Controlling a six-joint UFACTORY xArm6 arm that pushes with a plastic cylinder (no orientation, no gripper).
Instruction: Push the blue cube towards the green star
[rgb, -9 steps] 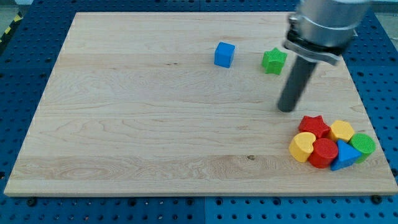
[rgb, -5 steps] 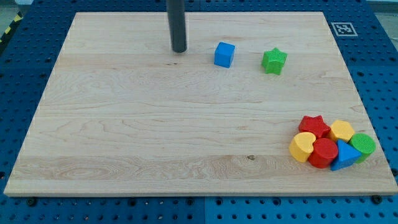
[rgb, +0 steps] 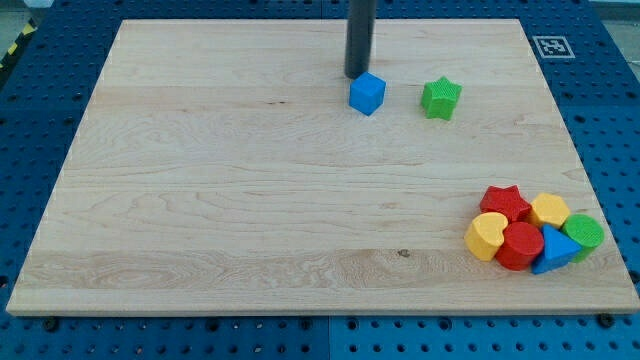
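The blue cube (rgb: 367, 94) sits on the wooden board (rgb: 200, 200) near the view's top, turned slightly. The green star (rgb: 440, 98) lies a short way to its right, apart from it. My tip (rgb: 356, 75) is at the cube's upper left corner, touching or nearly touching it. The dark rod rises out of the view's top.
A cluster sits at the board's lower right: red star (rgb: 505, 202), yellow heart (rgb: 487, 236), red cylinder (rgb: 521, 245), blue triangle (rgb: 553, 250), yellow block (rgb: 549, 210), green cylinder (rgb: 584, 233). A marker tag (rgb: 551, 46) is at the top right corner.
My tip swept from in front of the green star to the cube's left, then came right against the cube's upper left. The cube shifted slightly right and down and rotated.
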